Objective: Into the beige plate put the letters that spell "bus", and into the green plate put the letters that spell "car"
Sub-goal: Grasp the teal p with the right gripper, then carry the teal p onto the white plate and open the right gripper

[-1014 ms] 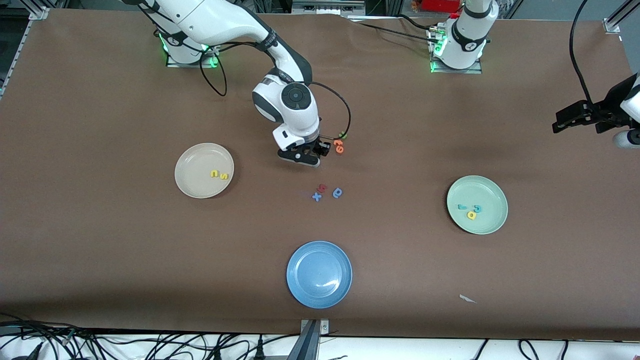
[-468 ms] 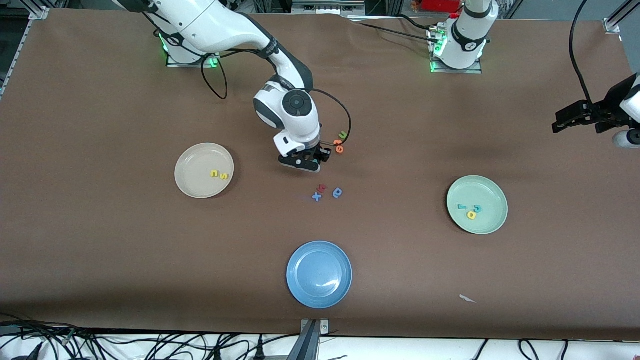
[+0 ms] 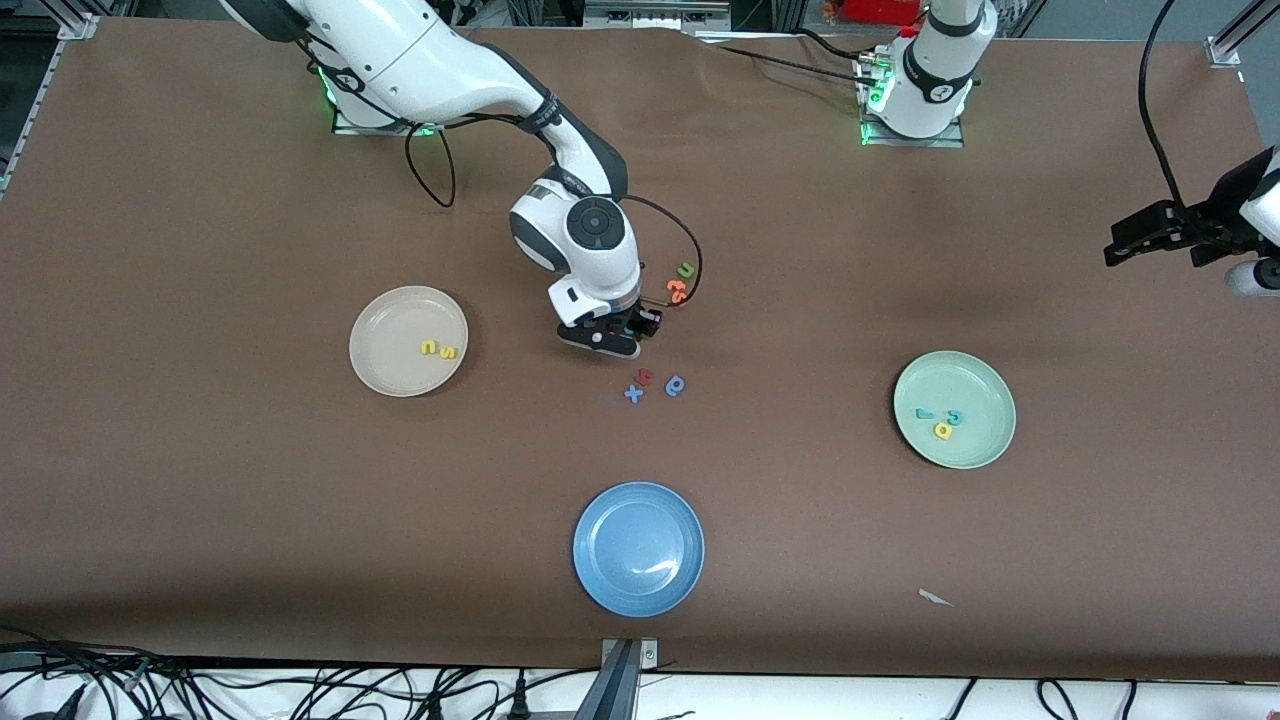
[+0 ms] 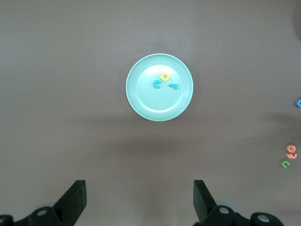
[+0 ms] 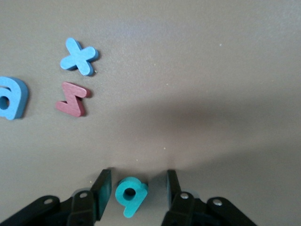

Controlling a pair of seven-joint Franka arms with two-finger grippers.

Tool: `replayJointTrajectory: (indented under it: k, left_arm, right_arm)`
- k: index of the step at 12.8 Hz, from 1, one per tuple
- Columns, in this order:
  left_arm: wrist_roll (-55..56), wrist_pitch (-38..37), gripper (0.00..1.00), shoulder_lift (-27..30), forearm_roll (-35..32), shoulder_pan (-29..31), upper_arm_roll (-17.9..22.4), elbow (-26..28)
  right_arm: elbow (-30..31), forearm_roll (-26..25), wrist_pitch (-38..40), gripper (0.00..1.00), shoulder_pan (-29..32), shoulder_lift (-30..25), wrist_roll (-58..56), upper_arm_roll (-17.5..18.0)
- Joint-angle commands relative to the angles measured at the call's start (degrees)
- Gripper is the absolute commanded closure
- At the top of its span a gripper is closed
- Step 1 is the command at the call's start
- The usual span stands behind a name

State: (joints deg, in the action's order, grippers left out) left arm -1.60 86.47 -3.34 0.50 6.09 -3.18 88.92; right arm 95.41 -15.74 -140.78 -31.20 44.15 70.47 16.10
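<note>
With one teal b (image 5: 130,194) between its open fingers, right gripper (image 3: 612,334) hangs over the table's middle. Beige plate (image 3: 385,362) holds two yellow letters (image 3: 438,350), green plate (image 3: 985,442) three letters (image 3: 942,420). Left gripper (image 4: 139,201) waits, fingers spread wide.

A big table (image 3: 200,500) fills almost the whole front view. It has a plain brown cover with soft wrinkles near the top edge. Soft dark shadows lie across it. Silver metal bars (image 3: 1235,40) stand at the top corners. Along the bottom edge runs a white strip with many tangled black cables (image 3: 300,690). A little white scrap of paper (image 3: 935,598) lies on the brown cover.
</note>
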Motion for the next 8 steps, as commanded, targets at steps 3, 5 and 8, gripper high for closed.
replayJointTrajectory:
  k: [3, 5, 8]
  left_arm:
    - [-1.3, -0.08, 0.0, 0.44, -1.12, 0.33, -0.25, 0.12]
    - [-1.3, -0.08, 0.0, 0.44, -1.12, 0.42, -0.25, 0.03]
    - [-1.3, -0.08, 0.0, 0.44, -1.12, 0.42, -0.25, 0.03]
  right_arm:
    - [-1.8, -1.14, 0.33, 0.44, -1.67, 0.76, 3.45, -0.2]
    - [-1.8, -1.31, 0.33, 0.45, -1.67, 0.76, 3.8, -0.2]
    - [-1.72, -1.75, 0.33, 0.58, -1.67, 0.85, 3.8, -0.2]
